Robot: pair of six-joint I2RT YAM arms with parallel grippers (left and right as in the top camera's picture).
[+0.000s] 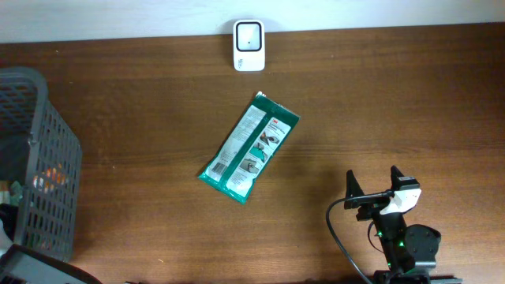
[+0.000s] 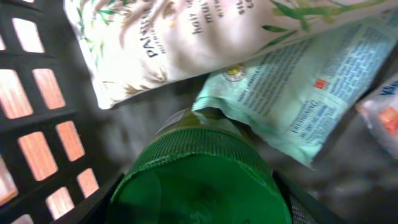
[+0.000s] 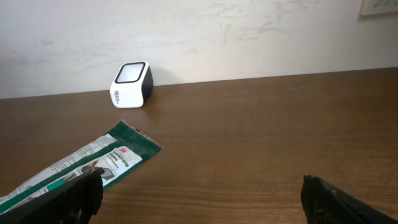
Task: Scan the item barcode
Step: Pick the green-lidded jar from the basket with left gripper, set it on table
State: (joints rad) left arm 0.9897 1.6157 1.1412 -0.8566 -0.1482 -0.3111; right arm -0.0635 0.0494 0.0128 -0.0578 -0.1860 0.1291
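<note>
green packet [image 1: 248, 147]: flat on the table [image 1: 394, 95], long axis slanting toward the scanner [image 1: 249, 45], up-left of my spread right pincer [image 1: 372, 180], the nearer one. my left pincer [image 2: 199, 202], down in the basket [image 1: 47, 181], flanks a green cap [image 2: 199, 174]; whether it grips, i cannot tell.

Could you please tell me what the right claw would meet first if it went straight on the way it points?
The way looks free: the open right claw points over bare table toward the wall. The scanner and green packet lie off to its left. Depth is unclear, so likely the wall.
</note>
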